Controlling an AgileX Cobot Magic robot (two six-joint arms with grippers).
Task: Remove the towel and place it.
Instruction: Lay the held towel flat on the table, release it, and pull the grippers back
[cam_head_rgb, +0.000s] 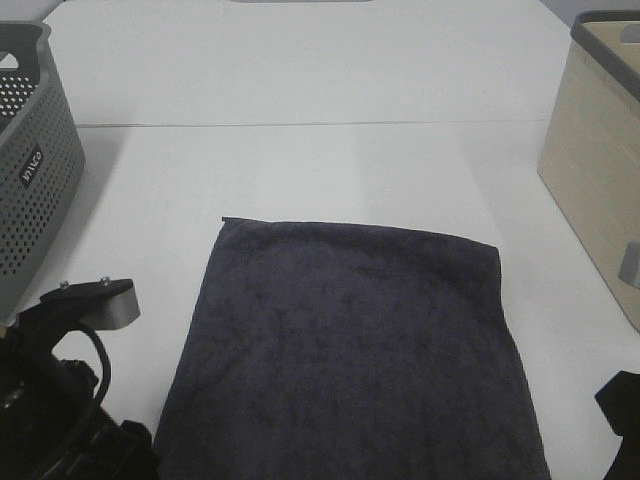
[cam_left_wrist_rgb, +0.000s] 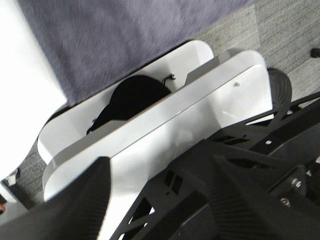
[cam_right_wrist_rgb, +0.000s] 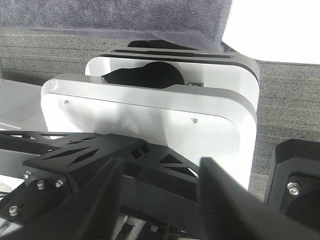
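The dark charcoal towel (cam_head_rgb: 350, 350) lies flat and spread on the white table (cam_head_rgb: 300, 170), and its near end runs over the front edge. No white tag shows. It also shows hanging over the table edge in the left wrist view (cam_left_wrist_rgb: 125, 40) and the right wrist view (cam_right_wrist_rgb: 125, 15). My left gripper (cam_left_wrist_rgb: 160, 165) is pulled back low at the front left, above the table edge, fingers apart and empty. My right gripper (cam_right_wrist_rgb: 160, 165) is pulled back at the front right, fingers apart and empty. Neither touches the towel.
A grey perforated basket (cam_head_rgb: 30, 170) stands at the left edge of the table. A beige basket with a grey rim (cam_head_rgb: 600, 170) stands at the right edge. White frame plates of the robot base (cam_left_wrist_rgb: 165, 120) (cam_right_wrist_rgb: 150, 115) sit below the table front.
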